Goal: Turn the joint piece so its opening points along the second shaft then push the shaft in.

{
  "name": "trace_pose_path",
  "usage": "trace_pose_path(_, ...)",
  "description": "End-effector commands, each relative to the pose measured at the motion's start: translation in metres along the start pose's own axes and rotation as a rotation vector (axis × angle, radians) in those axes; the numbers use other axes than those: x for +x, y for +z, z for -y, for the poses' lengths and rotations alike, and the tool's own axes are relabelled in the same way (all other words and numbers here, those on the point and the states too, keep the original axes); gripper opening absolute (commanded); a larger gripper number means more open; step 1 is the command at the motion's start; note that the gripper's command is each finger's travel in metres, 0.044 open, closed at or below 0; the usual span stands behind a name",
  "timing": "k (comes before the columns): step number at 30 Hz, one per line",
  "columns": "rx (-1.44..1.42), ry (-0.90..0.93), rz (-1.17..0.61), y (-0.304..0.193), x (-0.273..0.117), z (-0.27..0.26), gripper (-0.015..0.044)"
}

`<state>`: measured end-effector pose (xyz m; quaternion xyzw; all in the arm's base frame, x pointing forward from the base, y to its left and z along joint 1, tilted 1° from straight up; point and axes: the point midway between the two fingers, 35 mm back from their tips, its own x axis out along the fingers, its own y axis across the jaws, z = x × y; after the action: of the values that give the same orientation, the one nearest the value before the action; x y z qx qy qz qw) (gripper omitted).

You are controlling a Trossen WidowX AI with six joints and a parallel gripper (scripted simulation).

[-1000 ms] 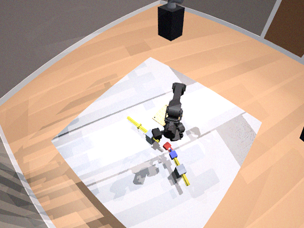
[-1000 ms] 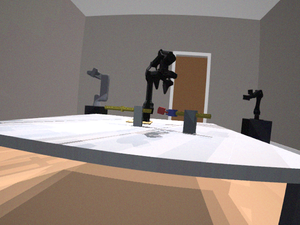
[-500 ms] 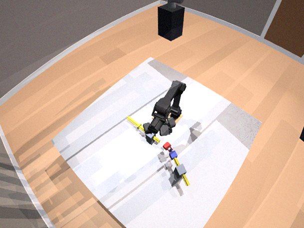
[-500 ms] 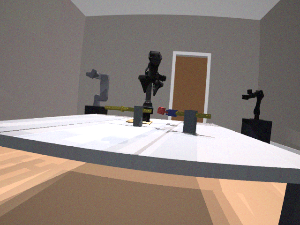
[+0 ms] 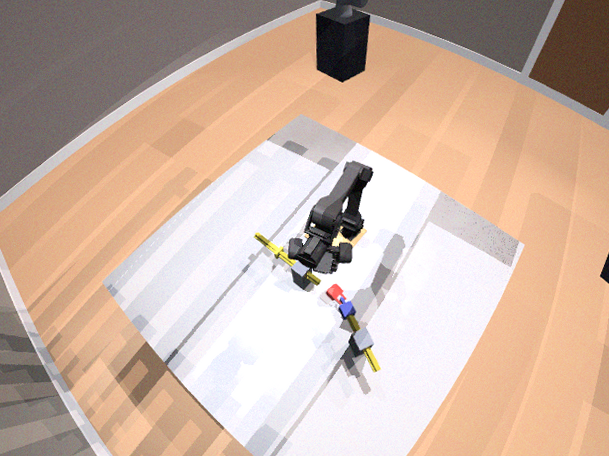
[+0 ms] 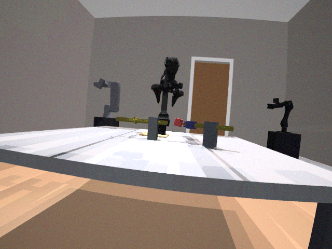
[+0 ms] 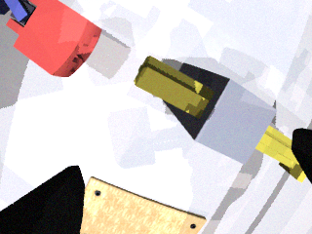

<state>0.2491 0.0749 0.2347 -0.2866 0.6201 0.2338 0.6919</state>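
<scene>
The red joint piece [image 5: 335, 292] [image 6: 178, 122] [image 7: 58, 39] hangs on the blue hinge part [image 5: 346, 310] [image 6: 191, 124] at the end of the first yellow shaft [image 5: 371, 359] [image 6: 225, 127], which is held in its grey block [image 5: 362, 340] [image 6: 210, 134]. Its outer end faces roughly towards the second yellow shaft [image 5: 266, 241] [image 6: 125, 119] [image 7: 168, 93], with a gap between them. That shaft passes through the other grey block [image 5: 299, 276] [image 6: 152, 128] [image 7: 236, 117] and has a collar [image 5: 278, 252] [image 6: 135, 120] behind it. My gripper [image 6: 165, 104] [image 7: 193, 159] is open and empty, above the second shaft and its block, touching nothing.
The arm's tan base plate [image 6: 146, 134] [image 7: 141, 210] lies behind the second block. The first block stands to the right in the exterior view. Other robots on black pedestals [image 5: 342, 43] [image 6: 283, 143] stand away from the table.
</scene>
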Motion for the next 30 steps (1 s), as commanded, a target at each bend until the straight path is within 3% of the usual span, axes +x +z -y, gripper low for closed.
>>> trace_pose_path(1,0.095,-0.004,-0.012,0.001,0.003,0.001,0.044)
trace_pose_path(30,0.935,-0.046,-0.054,0.003,0.017,-0.001,0.044)
